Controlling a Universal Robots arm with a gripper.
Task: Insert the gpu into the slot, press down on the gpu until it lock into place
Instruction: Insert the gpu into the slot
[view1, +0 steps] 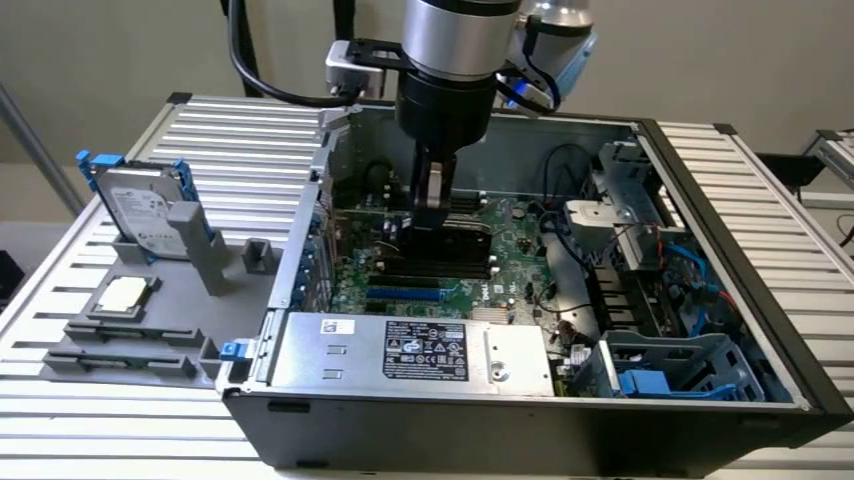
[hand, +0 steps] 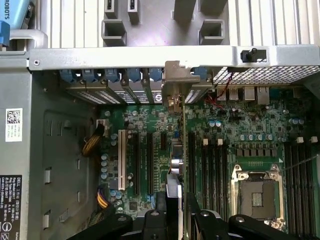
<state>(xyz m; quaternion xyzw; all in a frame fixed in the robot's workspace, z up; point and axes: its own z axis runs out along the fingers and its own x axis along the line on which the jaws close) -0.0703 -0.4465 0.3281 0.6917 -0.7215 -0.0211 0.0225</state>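
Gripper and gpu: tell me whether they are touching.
Touching. The wrist view shows the gpu edge-on, its near end pinched between the fingers of the gripper with no gap on either side. The exterior view agrees.

Slatted table (view1: 107, 440); computer case (view1: 534, 440), grey holder (view1: 134, 345).
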